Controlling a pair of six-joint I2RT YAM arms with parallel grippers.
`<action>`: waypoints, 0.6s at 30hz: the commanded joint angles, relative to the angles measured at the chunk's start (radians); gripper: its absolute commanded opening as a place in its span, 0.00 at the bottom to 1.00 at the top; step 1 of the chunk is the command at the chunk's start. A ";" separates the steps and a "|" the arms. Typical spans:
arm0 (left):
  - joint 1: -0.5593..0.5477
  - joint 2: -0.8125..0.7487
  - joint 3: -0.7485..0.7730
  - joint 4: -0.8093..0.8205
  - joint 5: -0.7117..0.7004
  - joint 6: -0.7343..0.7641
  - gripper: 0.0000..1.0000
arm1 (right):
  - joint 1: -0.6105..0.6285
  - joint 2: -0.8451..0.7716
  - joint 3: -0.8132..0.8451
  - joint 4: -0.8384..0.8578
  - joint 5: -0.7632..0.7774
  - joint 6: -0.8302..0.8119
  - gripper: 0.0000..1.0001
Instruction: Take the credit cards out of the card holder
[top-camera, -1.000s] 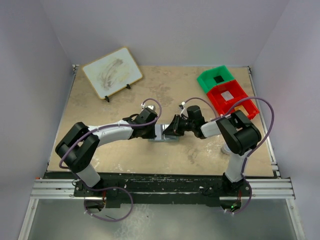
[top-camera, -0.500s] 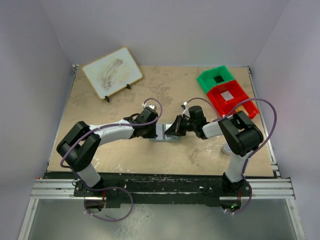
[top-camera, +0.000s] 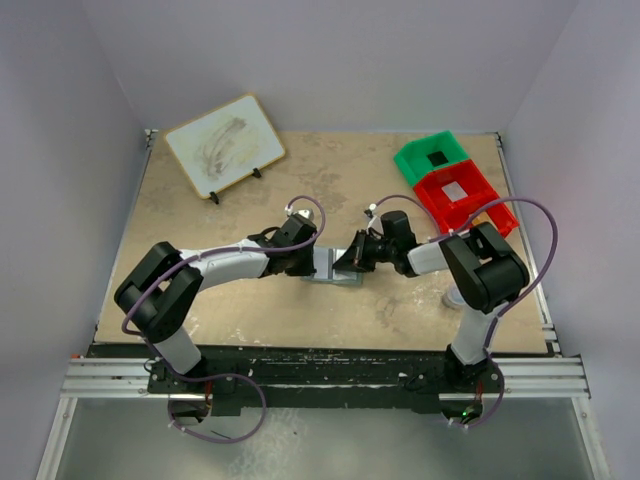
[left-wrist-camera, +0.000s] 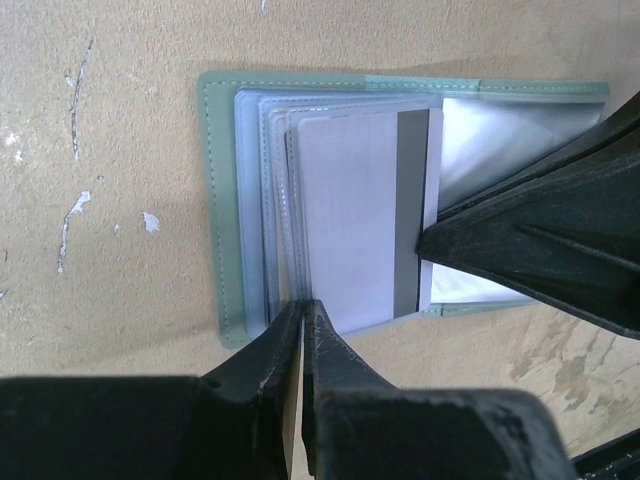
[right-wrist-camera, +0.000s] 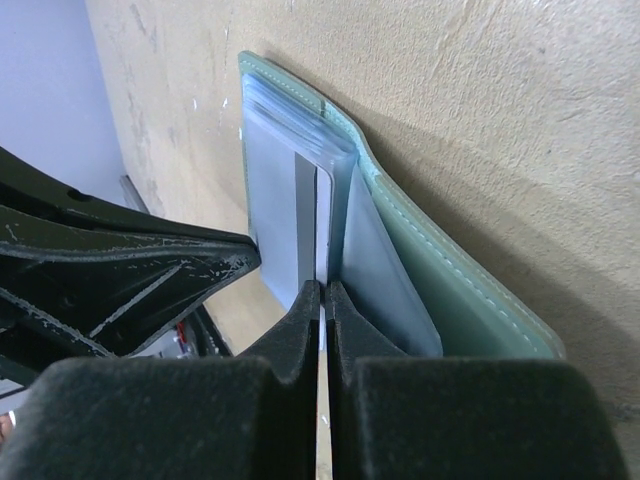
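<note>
Facing each other, left gripper (left-wrist-camera: 303, 312) pinches card holder (left-wrist-camera: 222, 200), right gripper (right-wrist-camera: 322, 292) card (left-wrist-camera: 355, 220).

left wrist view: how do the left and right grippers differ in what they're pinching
The left gripper pinches the card holder at its sleeve edge; the right gripper pinches the grey card sticking out of it. In the top view the left gripper comes in from the left, the right gripper from the right. Both are shut.

Facing each other, left gripper (left-wrist-camera: 302, 305) and right gripper (right-wrist-camera: 322, 290) look pinched closed.
</note>
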 joint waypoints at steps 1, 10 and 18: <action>-0.003 0.023 -0.001 -0.035 -0.022 0.008 0.00 | -0.018 -0.048 -0.005 -0.061 0.014 -0.071 0.00; -0.004 0.015 -0.005 -0.039 -0.027 0.008 0.00 | -0.041 -0.045 -0.056 -0.002 -0.019 -0.042 0.00; -0.004 0.003 -0.007 -0.031 -0.022 0.011 0.00 | -0.046 -0.061 -0.066 -0.035 0.003 -0.059 0.00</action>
